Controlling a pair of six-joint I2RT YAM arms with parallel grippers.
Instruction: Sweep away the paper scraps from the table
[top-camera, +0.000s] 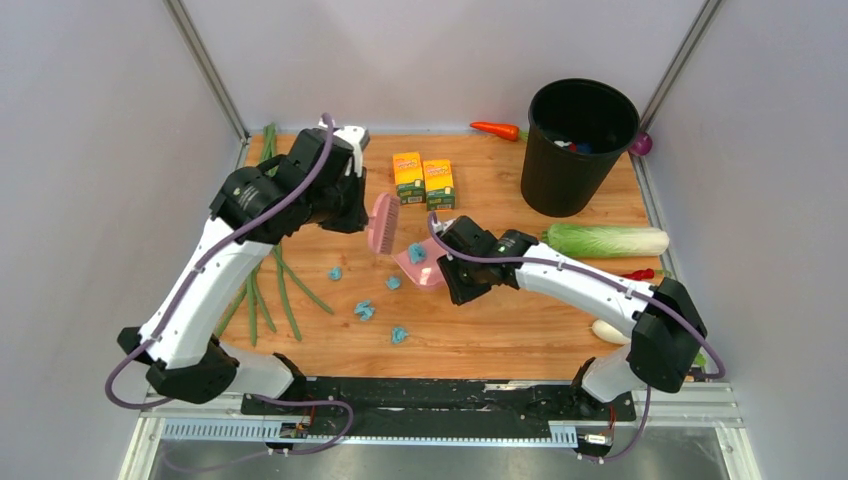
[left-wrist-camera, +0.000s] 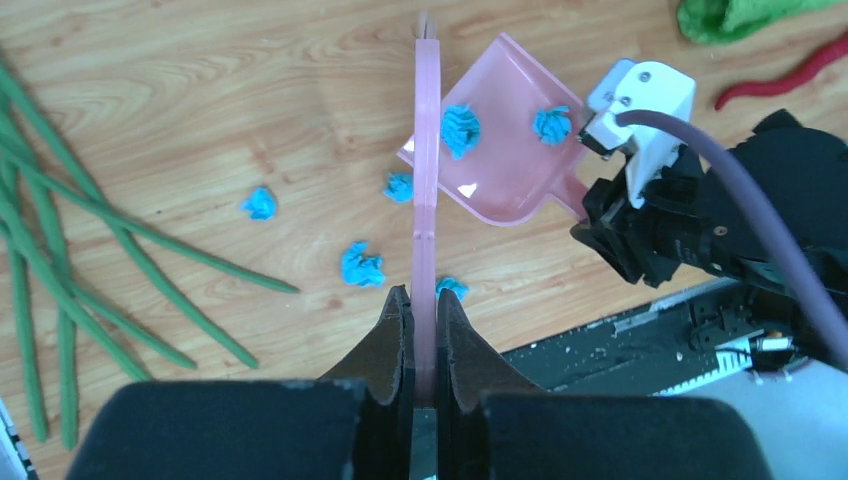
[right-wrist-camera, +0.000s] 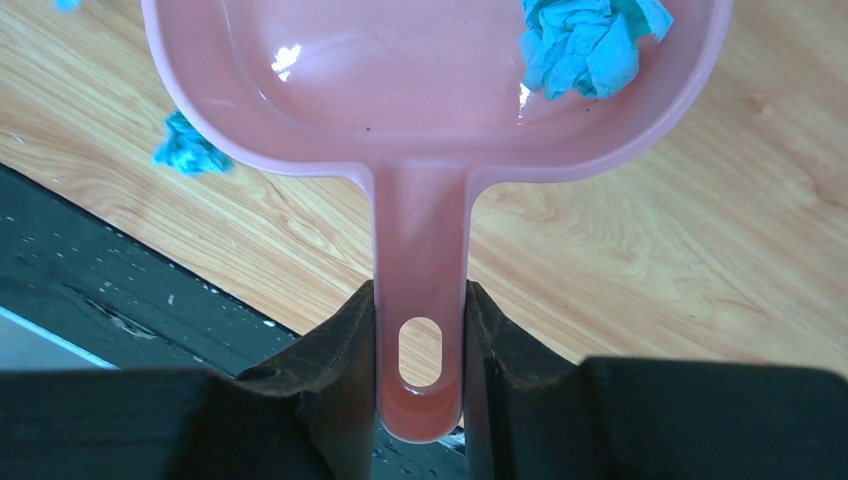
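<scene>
Presently, the left gripper (left-wrist-camera: 425, 330) clamps a thin pink plastic brush (left-wrist-camera: 427, 150) at the pink plastic dustpan (right-wrist-camera: 400, 90), itself clamped by the right gripper (right-wrist-camera: 420, 340), to drive in crumpled light-blue paper scraps (top-camera: 365, 311) mid-frame on the orange-brown wooden table (top-camera: 500, 325).

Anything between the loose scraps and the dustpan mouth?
Nothing visible: the four loose scraps lie on bare table beside the dustpan. Only the brush, held by the left gripper, stands near its mouth.
</scene>
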